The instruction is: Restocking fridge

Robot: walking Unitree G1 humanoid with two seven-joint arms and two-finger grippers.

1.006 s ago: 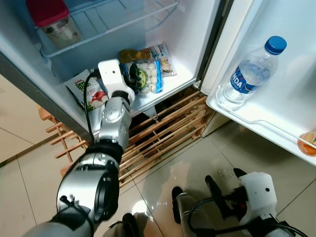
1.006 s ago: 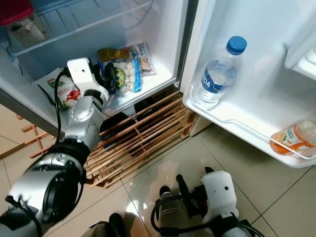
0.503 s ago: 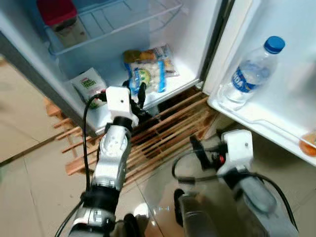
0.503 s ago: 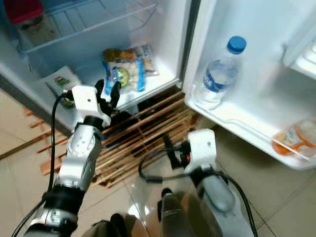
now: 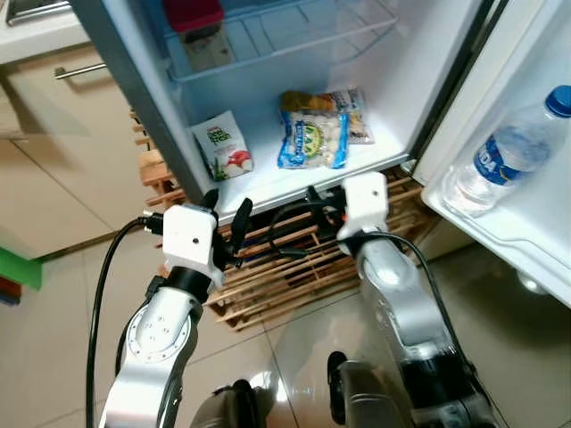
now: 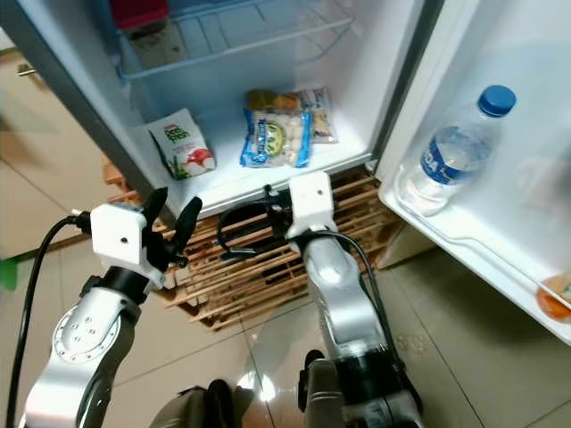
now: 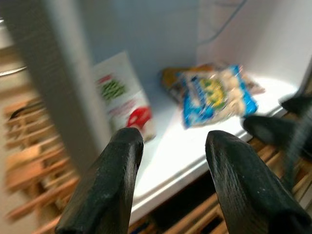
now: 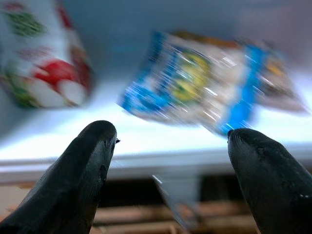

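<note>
Nearest: tiled floor (image 5: 53, 357), pale and glossy.

Left gripper (image 5: 227, 214): held low in front of the open fridge (image 5: 428, 98), just outside its left wall; fingers spread, nothing between them. In the left wrist view the fingers (image 7: 114, 170) point at the floor of the fridge compartment.

Right gripper (image 6: 268, 207): held just before the front lip of the fridge floor, over the wooden slat pallet (image 5: 277, 267); the right wrist view shows its fingers (image 8: 83, 165) wide apart and empty, aimed at the bagged food.

Wooden slat pallet: lies on the tiles under the fridge, below both grippers.

Fridge floor, left: white pouch (image 5: 223, 147) with green lettering and a red picture, standing near the left wall.

Fridge floor, middle: blue-and-clear bag (image 5: 312, 138) of pale round pieces, lying flat; a yellowish packet (image 5: 299, 100) and a further clear packet (image 5: 357, 111) lie touching it on the far side.

Farther, above: wire shelf (image 5: 294, 31) carrying a container with a red lid (image 5: 192, 13) at its left end.

Right: open fridge door (image 6: 535, 107), its lower rack holding a water bottle (image 6: 451, 152) with a blue cap, leaning; an orange item (image 6: 555, 299) sits at the rack's right end, too cropped to identify.

Far left: beige cabinet (image 5: 53, 134) with a bar handle.
</note>
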